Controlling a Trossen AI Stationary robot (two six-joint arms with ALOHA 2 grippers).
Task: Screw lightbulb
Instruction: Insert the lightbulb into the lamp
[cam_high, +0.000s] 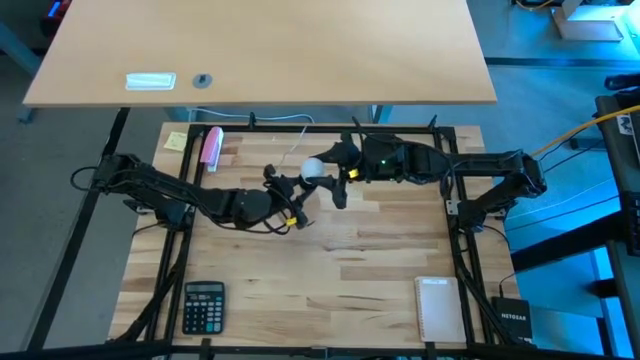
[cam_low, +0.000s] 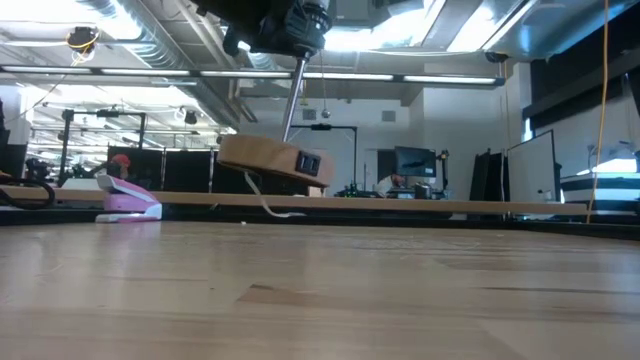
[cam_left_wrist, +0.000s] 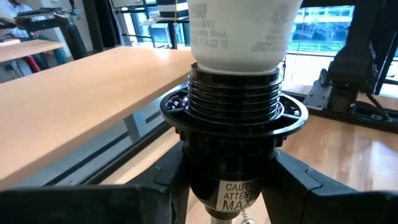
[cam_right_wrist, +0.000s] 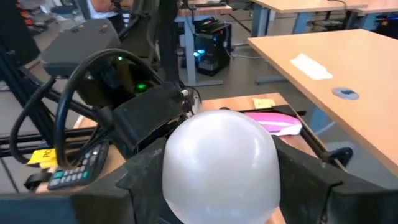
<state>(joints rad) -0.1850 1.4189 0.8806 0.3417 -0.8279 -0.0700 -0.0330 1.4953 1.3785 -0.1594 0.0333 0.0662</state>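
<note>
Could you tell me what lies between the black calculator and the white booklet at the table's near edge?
Nothing: the high view shows only bare wooden tabletop between the black calculator and the white booklet.

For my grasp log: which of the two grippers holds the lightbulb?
The left gripper: it grips the black socket that the white lightbulb sits in. The right gripper's fingers are opening around the bulb.

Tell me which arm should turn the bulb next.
Right, probably. The right gripper is opening around the bulb, its dome between the fingers. The left gripper is shut on the socket, with the bulb sitting in its threaded mouth, so it is better placed to brace.
</note>
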